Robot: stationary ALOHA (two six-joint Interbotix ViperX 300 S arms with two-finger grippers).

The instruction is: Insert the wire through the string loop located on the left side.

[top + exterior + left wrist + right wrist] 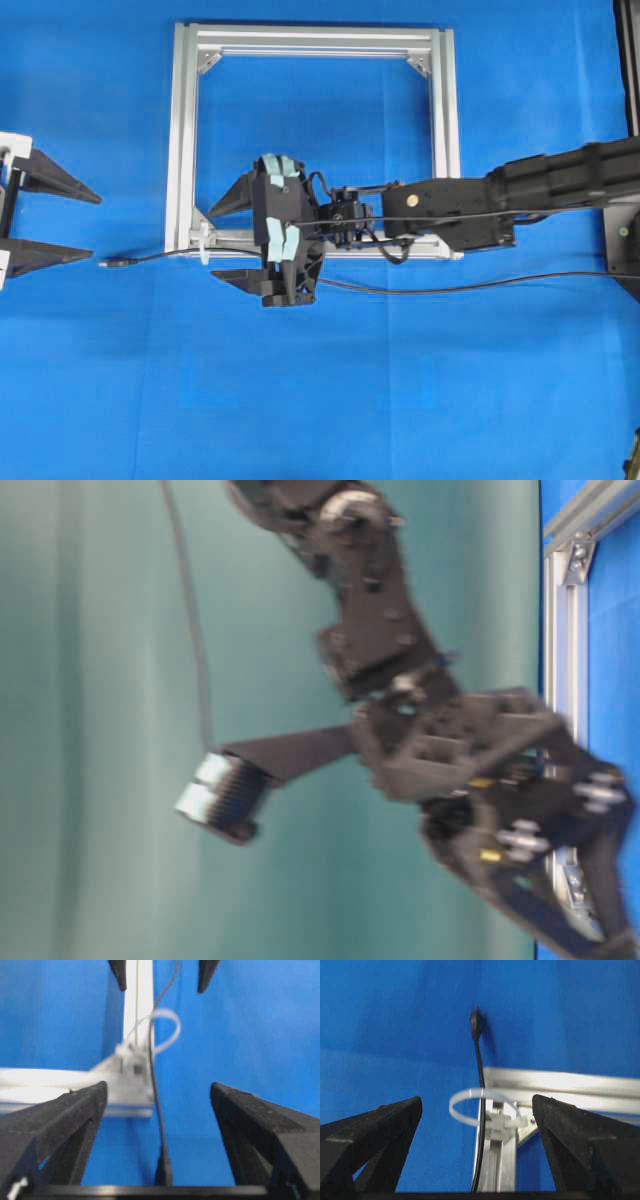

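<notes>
The thin black wire (160,257) lies on the blue cloth and runs through the white string loop (204,243) at the lower left corner of the silver frame (180,150). Its plug end (108,264) lies left of the loop. My left gripper (96,224) is open at the far left. The plug (163,1170) lies on the cloth just past its fingertips. My right gripper (213,243) is open too, and its fingers stand either side of the loop (470,1092). The wire (480,1067) passes between them untouched.
The wire trails right across the cloth (450,290) under the right arm (560,180), which reaches over the frame's bottom bar. A blurred arm fills the table-level view beside the frame bar (560,630). The right gripper's fingertips (119,972) show beyond the loop (167,1030).
</notes>
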